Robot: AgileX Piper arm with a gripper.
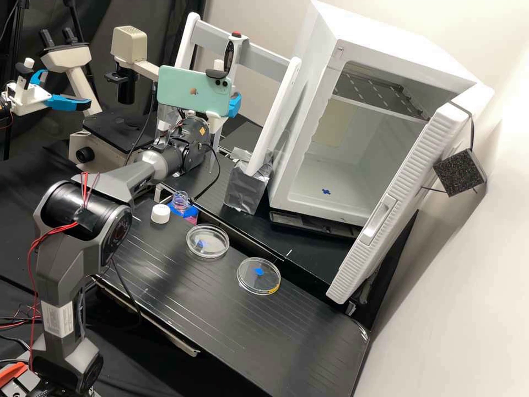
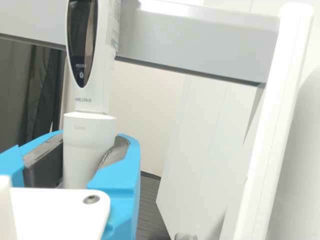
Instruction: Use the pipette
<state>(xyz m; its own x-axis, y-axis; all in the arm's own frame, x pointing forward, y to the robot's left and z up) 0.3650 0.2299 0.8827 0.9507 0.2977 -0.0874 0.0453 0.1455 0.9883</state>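
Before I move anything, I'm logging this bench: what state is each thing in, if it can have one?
Hand: closed on the pipette.
Pipette: held, roughly upright.
Bottle: upright, uncapped.
White cap: off, beside the bottle.
Dish nearer the bottle: flat; lid unclear.
Dish farther from it: flat; lid unclear.
Cabinet door: open.

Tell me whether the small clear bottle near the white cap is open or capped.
Open: the bottle has a bare, see-through neck, and the white cap sits beside it on the bench.
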